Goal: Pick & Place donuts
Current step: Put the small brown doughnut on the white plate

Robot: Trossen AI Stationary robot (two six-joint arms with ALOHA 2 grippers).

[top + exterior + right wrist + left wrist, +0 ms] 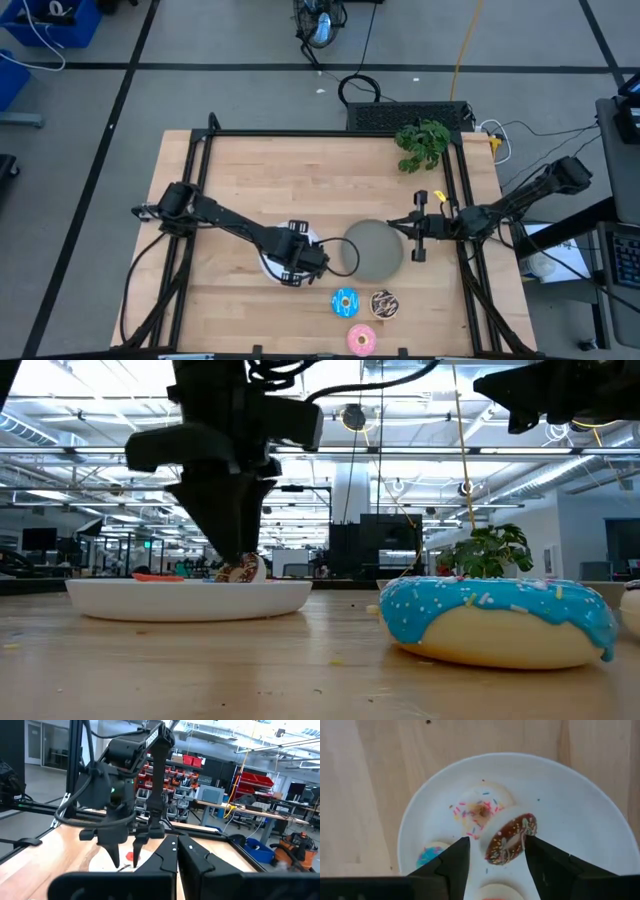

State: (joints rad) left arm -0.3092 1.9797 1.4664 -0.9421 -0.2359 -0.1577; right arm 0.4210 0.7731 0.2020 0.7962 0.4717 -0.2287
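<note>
From overhead I can barely see the white plate (272,262); my left gripper (308,262) and its arm cover most of it. Through the left wrist camera, the fingers (451,862) stand either side of the tiny brown donut (511,839), which is tipped up on edge over the plate's middle. One finger looks to touch it, the other shows a sliver of gap, so I cannot tell if it is gripped. Behind it lies the whitish-pink donut (479,811), flat, flecked with coloured sprinkles. The tiny blue donut (431,854) is half hidden by a finger, and a red one (499,893) is cut off at the frame edge.

The grey plate (376,250) sits just right of the white one, smooth and matte. My right gripper (418,238) hovers at its far right edge with its fingers pressed together, holding nothing.

On the bare wood near the front edge lie the blue-iced donut (345,302), the chocolate donut (384,304) beside it, and the pink-iced donut (361,340) below. At table height the blue icing looks glossy over a pale, rounded base.

No writing is readable.
</note>
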